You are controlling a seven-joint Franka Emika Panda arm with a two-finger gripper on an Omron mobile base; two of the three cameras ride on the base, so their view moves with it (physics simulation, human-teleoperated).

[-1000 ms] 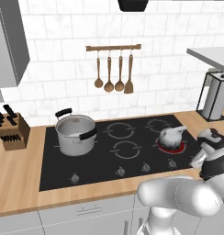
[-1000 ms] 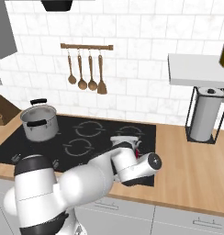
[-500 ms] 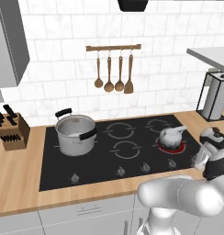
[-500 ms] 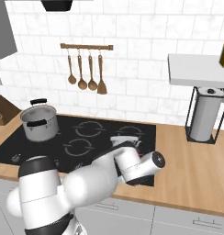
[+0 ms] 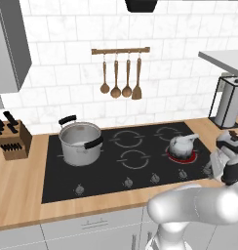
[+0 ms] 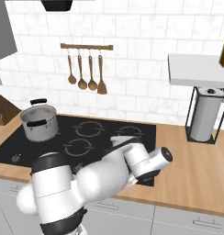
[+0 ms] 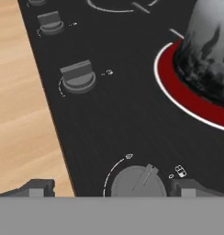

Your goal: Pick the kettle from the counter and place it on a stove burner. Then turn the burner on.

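The small silver kettle point(image 5: 182, 144) stands on the front right stove burner point(image 5: 182, 156) of the black cooktop, and that ring glows red. In the hand view the kettle point(image 7: 210, 46) fills the upper right, over the red ring point(image 7: 178, 92). My gripper point(image 7: 111, 189) is open just above the cooktop's front right edge. Its two fingertips point(image 7: 36, 188) stand wide apart, and a round grey knob point(image 7: 139, 181) lies between them, nearer the right tip and untouched. The wooden counter point(image 5: 23, 190) borders the cooktop.
A large steel pot point(image 5: 81, 143) occupies the left burner. Several more knobs point(image 7: 77, 78) line the cooktop's front. A knife block point(image 5: 12, 139) stands far left, a paper towel holder point(image 5: 228, 102) far right under a shelf, and wooden utensils point(image 5: 121, 73) hang on the wall.
My hand has drifted a little to the right at the cooktop's front right corner. The kettle and the red burner are the same as before.
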